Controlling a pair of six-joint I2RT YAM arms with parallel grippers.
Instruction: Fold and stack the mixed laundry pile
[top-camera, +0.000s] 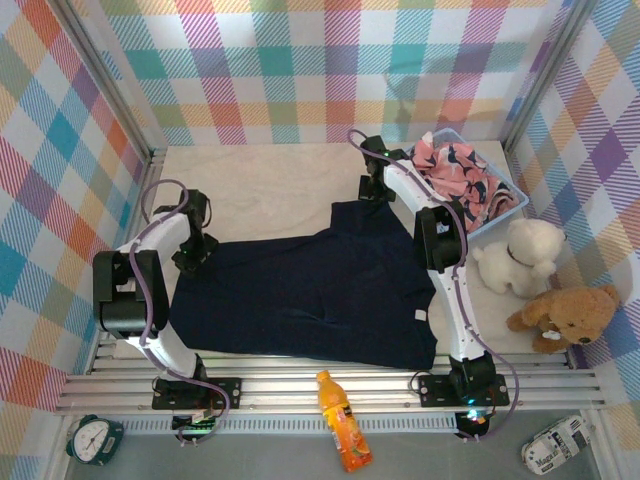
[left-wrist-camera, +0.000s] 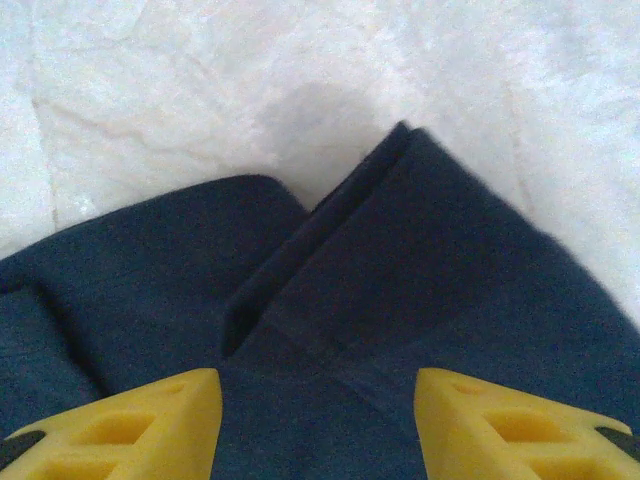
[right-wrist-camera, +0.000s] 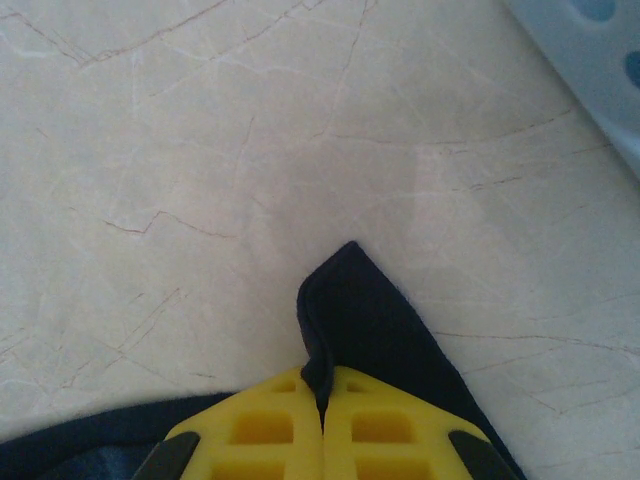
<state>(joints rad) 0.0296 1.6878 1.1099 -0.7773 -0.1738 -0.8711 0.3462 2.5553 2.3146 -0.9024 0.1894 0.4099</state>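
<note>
We see a limp, dark T-shirt: right hand (right-wrist-camera: 322, 380) clamped on one corner, left hand (left-wrist-camera: 318, 390) apart over another, apparently empty. Pinch corners.

The T-shirt lies spread at the centre of the table (top-camera: 260, 180), between both arms. The left gripper (top-camera: 190, 258) sits over its left edge, the right gripper (top-camera: 372, 190) at its far right corner. The basket (top-camera: 515, 205) stands far right with the other garment (top-camera: 455, 175) in it. Two teddy bears (top-camera: 520, 255) sit right of the T-shirt, before the basket.
</note>
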